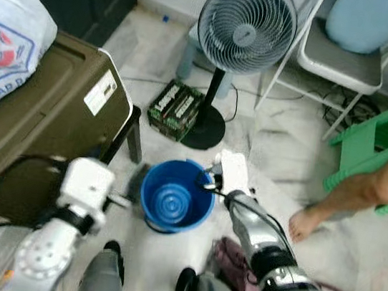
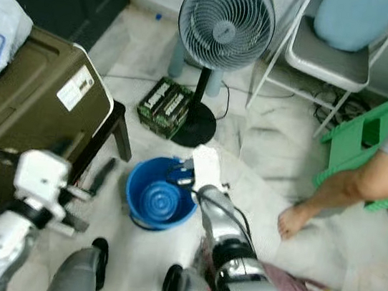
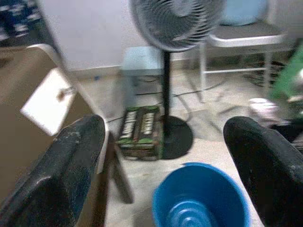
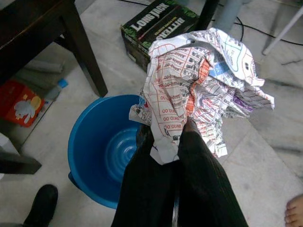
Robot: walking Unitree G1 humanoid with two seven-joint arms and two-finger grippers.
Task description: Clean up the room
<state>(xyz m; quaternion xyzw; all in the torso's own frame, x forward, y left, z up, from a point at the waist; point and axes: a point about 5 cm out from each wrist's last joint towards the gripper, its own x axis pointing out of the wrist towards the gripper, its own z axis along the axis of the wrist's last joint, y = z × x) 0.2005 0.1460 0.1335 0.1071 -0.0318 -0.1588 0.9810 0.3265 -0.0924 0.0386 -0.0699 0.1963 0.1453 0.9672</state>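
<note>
A blue bucket [image 1: 175, 199] stands empty on the marble floor in front of me. My right gripper [image 4: 175, 137] is shut on a crumpled printed paper [image 4: 199, 80], holding it over the bucket's [image 4: 102, 146] rim on its right side. From the head view the right gripper [image 1: 207, 180] sits at that rim. My left gripper [image 3: 165, 125] is open, fingers wide apart, raised high at the bucket's [image 3: 201, 198] left side; from above the left gripper [image 1: 129, 196] is just beside the bucket's wall.
A standing fan [image 1: 247, 26] and a green carton [image 1: 176, 109] are just beyond the bucket. An olive chest [image 1: 40, 109] on a dark stool is at left. A person's leg [image 1: 346, 196], a green stool [image 1: 379, 142] and a folding chair [image 1: 339, 61] are at right. A pink cloth [image 1: 235, 267] lies near my feet.
</note>
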